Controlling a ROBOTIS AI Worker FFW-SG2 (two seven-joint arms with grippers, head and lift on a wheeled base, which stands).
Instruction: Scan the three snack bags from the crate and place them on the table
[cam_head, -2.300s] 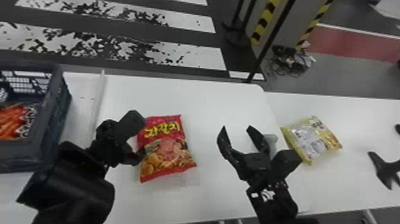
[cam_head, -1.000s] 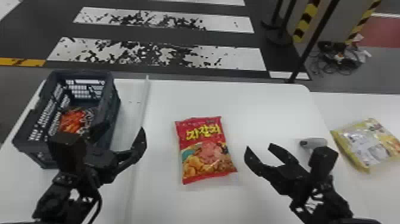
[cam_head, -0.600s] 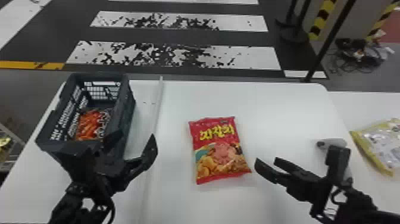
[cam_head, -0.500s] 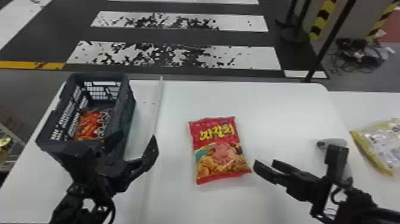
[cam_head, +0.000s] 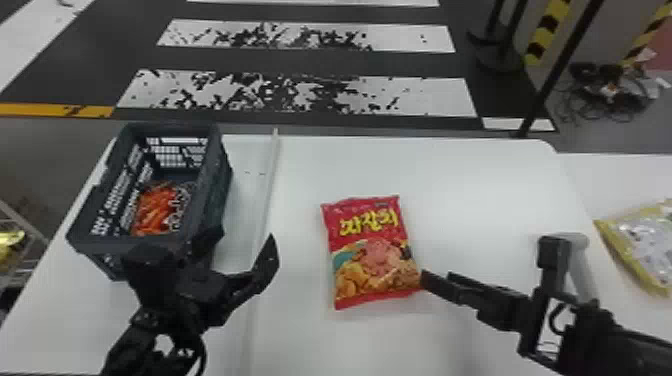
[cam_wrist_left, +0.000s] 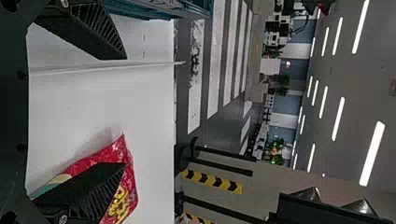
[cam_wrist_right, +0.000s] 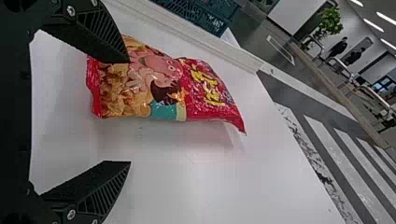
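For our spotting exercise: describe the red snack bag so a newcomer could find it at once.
Find the white table with the dark crate at left. Right of the crate, beyond a long pale strip, lies the snack bag. Unlike the yellow bag at far right, it has yellow lettering on red.

In front of you is a white table (cam_head: 350, 165), with the dark crate (cam_head: 212, 190) standing at its left edge by the far-left corner, and a thin pale strip (cam_head: 267, 200) just to the right of it, running from the far edge toward the near edge. Your red snack bag (cam_head: 370, 250) lies face up around the middle, its top end toward the far edge, while a grey, rounded device (cam_head: 582, 275), partly hidden, lies near the right edge. Past that edge you have another white surface (cam_head: 610, 185), bearing a yellow snack bag (cam_head: 645, 245).
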